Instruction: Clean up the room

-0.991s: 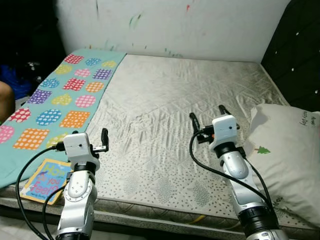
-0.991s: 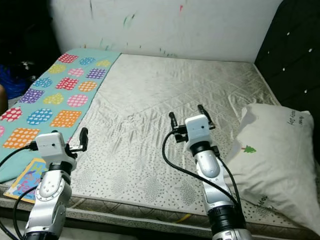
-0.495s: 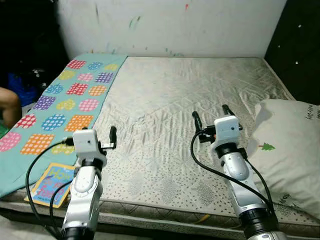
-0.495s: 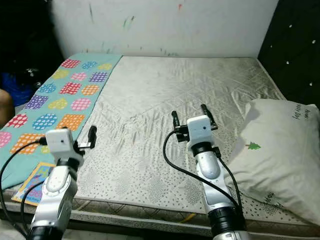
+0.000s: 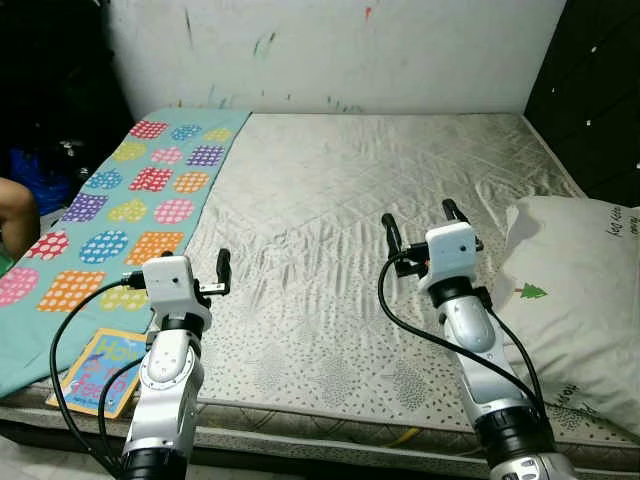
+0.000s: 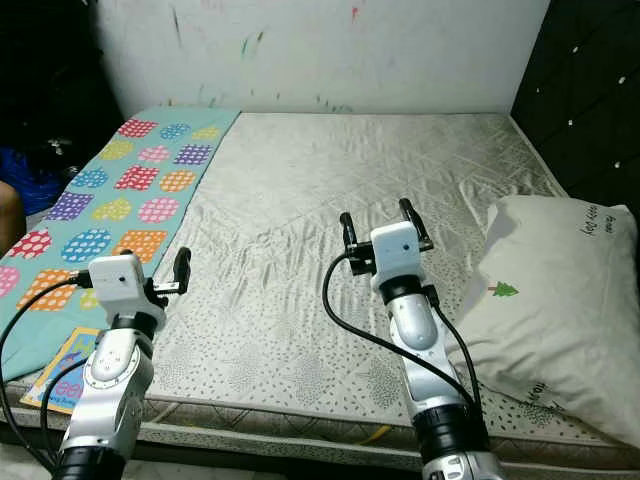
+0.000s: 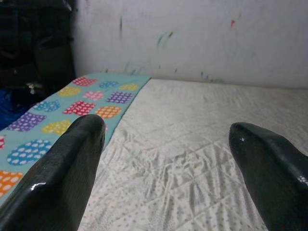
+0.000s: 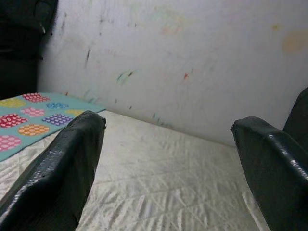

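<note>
A bare quilted mattress (image 5: 340, 170) lies before me. Along its left side is a turquoise blanket (image 5: 130, 195) with coloured dotted squares. A white pillow (image 5: 575, 290) with a small tree print rests at the right edge. A children's book (image 5: 95, 362) lies on the blanket at the front left corner. My left gripper (image 7: 168, 134) hovers open over the front of the mattress beside the blanket, one finger (image 5: 222, 265) showing. My right gripper (image 5: 420, 222) hovers open over the middle front, just left of the pillow. Neither holds anything.
A white wall (image 5: 340, 50) with paint marks stands behind the bed. A dark padded headboard (image 5: 600, 90) rises on the right. Part of a person's limb (image 5: 12, 215) and something blue (image 5: 30, 165) show in the dark at the far left.
The camera view has shifted slightly. Both arms have stayed over the front of the mattress with fingers open; the right gripper sits a touch higher.
</note>
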`<state>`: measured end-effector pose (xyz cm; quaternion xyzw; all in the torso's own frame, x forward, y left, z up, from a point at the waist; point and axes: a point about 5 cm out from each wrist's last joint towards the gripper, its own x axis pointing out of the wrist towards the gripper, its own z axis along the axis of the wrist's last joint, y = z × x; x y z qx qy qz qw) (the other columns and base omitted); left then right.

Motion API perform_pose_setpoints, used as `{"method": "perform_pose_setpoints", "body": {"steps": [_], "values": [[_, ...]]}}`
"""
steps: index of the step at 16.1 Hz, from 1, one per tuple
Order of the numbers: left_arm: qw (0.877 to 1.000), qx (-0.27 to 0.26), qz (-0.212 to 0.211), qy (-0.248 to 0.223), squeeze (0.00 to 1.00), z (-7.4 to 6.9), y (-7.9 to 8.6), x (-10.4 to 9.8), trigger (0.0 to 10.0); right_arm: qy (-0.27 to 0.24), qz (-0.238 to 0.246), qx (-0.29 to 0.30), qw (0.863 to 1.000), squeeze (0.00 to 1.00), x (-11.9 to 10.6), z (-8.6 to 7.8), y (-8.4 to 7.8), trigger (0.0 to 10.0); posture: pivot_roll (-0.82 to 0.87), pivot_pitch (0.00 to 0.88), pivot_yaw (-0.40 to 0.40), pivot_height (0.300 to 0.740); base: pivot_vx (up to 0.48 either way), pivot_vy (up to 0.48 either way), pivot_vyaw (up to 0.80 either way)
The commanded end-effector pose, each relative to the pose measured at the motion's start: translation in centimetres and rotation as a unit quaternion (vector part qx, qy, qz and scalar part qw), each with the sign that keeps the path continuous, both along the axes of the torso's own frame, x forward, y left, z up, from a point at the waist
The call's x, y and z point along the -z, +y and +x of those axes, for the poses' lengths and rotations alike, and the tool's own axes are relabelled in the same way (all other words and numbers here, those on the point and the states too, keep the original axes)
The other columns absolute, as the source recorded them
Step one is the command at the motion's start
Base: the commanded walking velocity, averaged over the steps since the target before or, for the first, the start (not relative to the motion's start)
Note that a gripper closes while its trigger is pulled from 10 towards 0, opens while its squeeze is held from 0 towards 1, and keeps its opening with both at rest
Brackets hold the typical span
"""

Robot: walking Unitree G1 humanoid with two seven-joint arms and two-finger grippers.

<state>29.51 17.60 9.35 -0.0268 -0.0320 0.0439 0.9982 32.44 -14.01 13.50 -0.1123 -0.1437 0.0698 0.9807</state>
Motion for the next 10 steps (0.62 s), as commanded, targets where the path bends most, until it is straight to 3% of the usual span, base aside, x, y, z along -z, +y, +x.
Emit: {"method": "perform_pose_setpoints", "body": {"steps": [1,6,10], "values": [[1.000,-0.001,-0.001,-0.001,0.00,-0.1,0.2,0.1,10.0,0.000,0.009,0.006,1.000,0.00,0.0,-0.3,-0.3,10.0,-0.09,0.000,0.072,0.740,0.000,0.000,0.00],[0.999,0.034,0.004,0.005,0.00,0.6,-0.7,-0.2,10.0,0.005,0.017,0.056,0.998,0.00,0.7,-1.3,-2.6,10.0,-0.14,0.000,0.138,0.740,0.000,0.000,0.00],[0.999,0.031,-0.005,0.009,0.00,0.7,-0.8,0.0,10.0,0.013,0.007,0.044,0.999,0.00,1.1,-1.6,-2.0,10.0,-0.14,0.000,0.122,0.740,0.000,0.000,0.00]]}}
